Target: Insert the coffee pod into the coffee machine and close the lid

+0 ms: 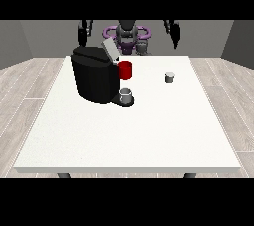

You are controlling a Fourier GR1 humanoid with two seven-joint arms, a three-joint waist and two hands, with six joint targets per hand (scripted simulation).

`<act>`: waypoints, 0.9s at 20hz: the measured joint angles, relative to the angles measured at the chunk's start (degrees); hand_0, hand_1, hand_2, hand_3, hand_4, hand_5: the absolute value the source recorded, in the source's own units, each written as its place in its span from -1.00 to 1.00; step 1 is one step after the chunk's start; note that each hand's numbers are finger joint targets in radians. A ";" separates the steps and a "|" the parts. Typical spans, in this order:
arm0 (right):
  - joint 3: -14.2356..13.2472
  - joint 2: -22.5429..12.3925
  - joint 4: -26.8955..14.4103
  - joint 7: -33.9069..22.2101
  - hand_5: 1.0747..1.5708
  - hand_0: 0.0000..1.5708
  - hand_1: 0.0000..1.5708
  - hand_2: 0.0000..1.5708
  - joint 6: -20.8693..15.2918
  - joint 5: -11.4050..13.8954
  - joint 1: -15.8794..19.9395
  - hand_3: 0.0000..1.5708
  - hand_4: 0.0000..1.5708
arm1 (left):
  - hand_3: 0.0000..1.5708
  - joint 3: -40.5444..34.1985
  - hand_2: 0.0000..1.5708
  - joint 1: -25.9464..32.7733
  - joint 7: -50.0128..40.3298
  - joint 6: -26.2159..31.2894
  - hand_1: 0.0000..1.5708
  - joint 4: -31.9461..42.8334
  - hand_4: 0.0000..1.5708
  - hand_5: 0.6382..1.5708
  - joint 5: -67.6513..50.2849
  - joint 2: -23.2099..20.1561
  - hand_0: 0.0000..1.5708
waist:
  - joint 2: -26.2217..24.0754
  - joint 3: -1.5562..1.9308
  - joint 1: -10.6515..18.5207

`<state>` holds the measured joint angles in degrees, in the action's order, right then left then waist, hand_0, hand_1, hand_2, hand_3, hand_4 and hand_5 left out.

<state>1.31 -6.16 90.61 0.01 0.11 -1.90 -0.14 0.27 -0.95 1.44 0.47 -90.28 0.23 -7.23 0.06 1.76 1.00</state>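
Hand at view's right (pixel 172 32) and hand at view's left (pixel 85 29) raised, empty; finger state unclear. Small grey cylindrical coffee pod (pixel 169 77) sits on matte white desk (pixel 149 131), well apart from boxy black coffee machine (pixel 94 74), lid (pixel 110 50) tilted up.

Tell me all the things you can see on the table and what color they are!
coffee machine: one, black, left part of the table, its grey lid tilted up
red part: one, on the machine's right side
cup: one, grey, on the machine's base
coffee pod: one, grey-white, alone, right of the machine
table: one, white
hand at the view's left: one, black, raised above the table's far edge
hand at the view's right: one, black, raised likewise
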 measured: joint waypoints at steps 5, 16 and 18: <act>-0.64 0.26 -1.08 0.62 1.00 -1.00 -1.00 -1.00 0.09 -0.34 -0.29 -1.00 -1.00 | -1.00 0.31 -1.00 0.49 2.24 4.55 -1.00 0.23 -1.00 1.00 2.74 -5.81 -1.00 | -0.19 -1.26 -0.43; 1.60 2.03 0.47 3.65 1.00 -1.00 -1.00 -1.00 -8.76 9.82 4.87 -1.00 -1.00 | -1.00 -3.62 -1.00 -9.99 4.48 12.11 -1.00 11.29 -1.00 1.00 10.65 -21.76 -1.00 | 8.82 -1.75 -7.88; 2.43 2.39 1.27 2.73 1.00 -1.00 -1.00 -1.00 -9.09 10.68 6.02 -1.00 -1.00 | -1.00 -3.60 -1.00 -11.97 4.50 12.29 -1.00 14.53 -1.00 1.00 12.55 -22.89 -1.00 | 10.02 -1.77 -9.22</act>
<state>3.74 -3.78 91.88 2.74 -8.97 8.78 5.88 -3.33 -12.92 5.94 12.75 -75.75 12.78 -30.12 10.09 -0.01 -8.22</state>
